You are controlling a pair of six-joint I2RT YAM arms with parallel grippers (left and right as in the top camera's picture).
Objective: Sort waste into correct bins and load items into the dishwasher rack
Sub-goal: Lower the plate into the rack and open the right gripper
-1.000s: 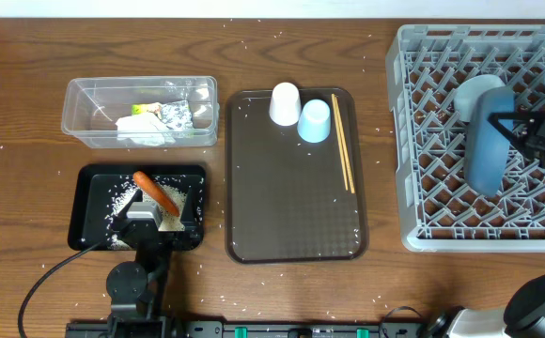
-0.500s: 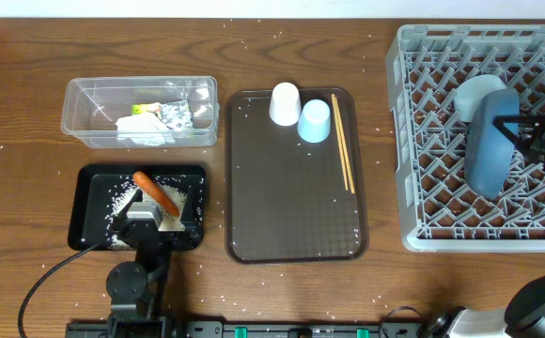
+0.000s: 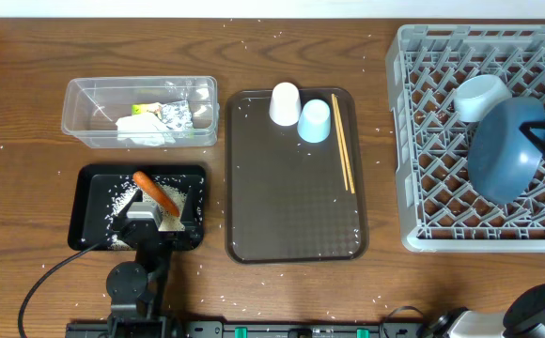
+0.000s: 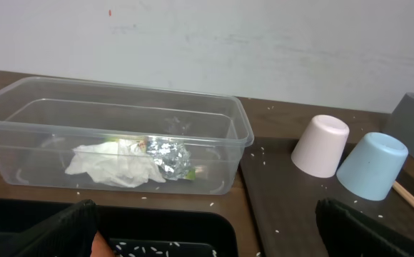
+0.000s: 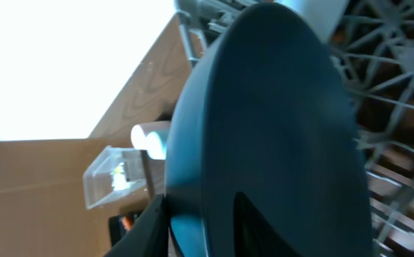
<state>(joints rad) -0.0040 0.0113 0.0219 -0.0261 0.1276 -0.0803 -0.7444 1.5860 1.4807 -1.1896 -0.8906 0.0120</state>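
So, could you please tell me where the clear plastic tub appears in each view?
Overhead: the clear plastic tub sits upper left, left of the brown tray.
Left wrist: it fills the left half.
Right wrist: small, at lower left, past the dark-blue plate.
Shared landmark: the white cup near the tub; in the right wrist view, probably the pale shape above it.
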